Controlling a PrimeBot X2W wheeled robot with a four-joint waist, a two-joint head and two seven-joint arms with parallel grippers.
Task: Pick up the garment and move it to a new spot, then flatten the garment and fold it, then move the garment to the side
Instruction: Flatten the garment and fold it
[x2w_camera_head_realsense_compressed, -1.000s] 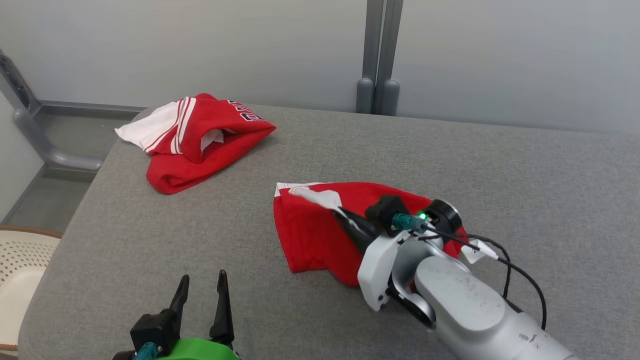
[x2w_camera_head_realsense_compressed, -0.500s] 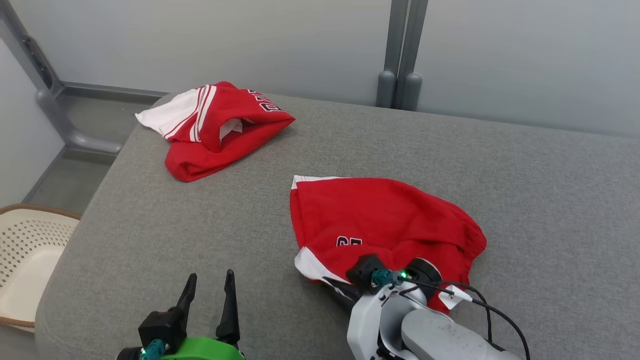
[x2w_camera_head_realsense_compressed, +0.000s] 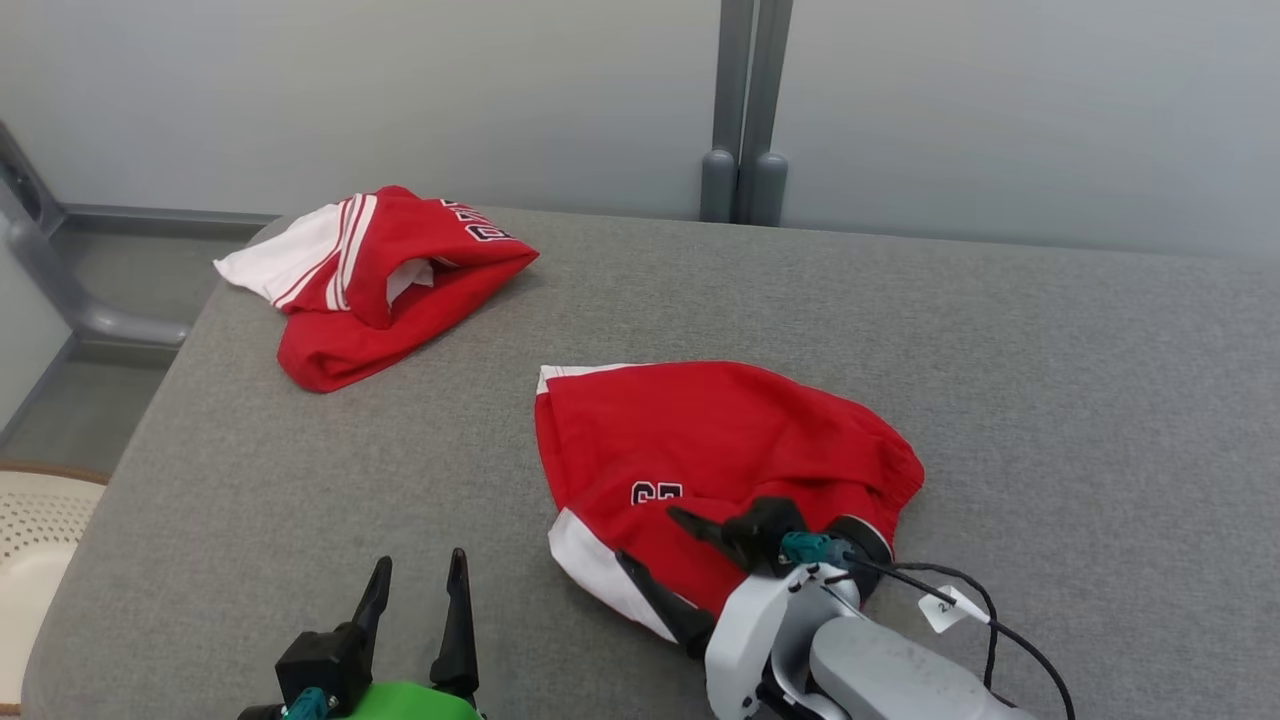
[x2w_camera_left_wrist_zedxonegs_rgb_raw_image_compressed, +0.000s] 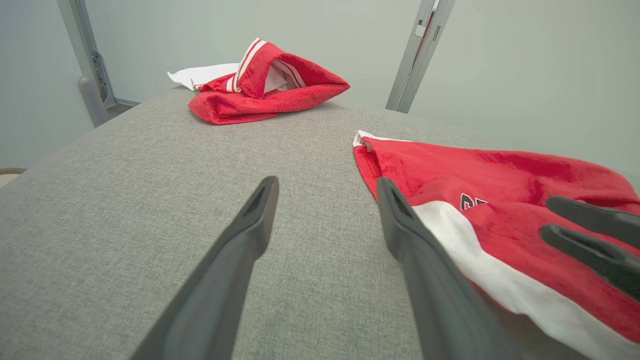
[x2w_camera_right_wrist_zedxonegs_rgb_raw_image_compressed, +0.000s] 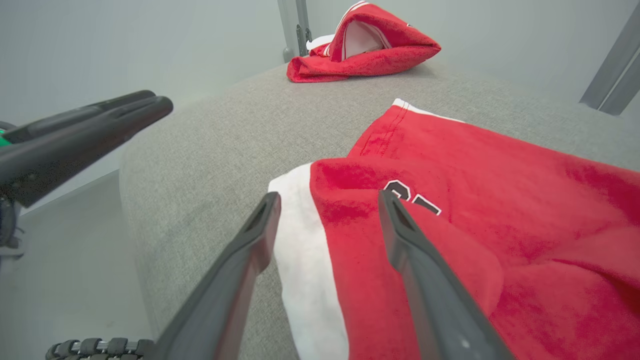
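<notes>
At far left of the head view, a cream perforated basket (x2w_camera_head_realsense_compressed: 35, 530) sits beside the table's end, lower than its top. On the far left corner of the grey padded table (x2w_camera_head_realsense_compressed: 1050, 380) lies a crumpled red-and-white cloth (x2w_camera_head_realsense_compressed: 370, 290), bunched up and well apart from everything else. The left gripper (x2w_camera_head_realsense_compressed: 420, 558) is low at the near edge, over bare table, its fingers apart with nothing between them.

At table centre is the garment (x2w_camera_head_realsense_compressed: 720, 440), red with a white side band and a dark number print. It lies mostly flat, wrinkled toward its right end. The right gripper (x2w_camera_head_realsense_compressed: 648, 535) is at its near edge, fingers spread wide, one over the white band and one over the red. No cloth is pinched; contact cannot be told.

Two grey posts (x2w_camera_head_realsense_compressed: 740, 150) stand behind the table. A white tag (x2w_camera_head_realsense_compressed: 945, 608) hangs on the cable by the right wrist.
</notes>
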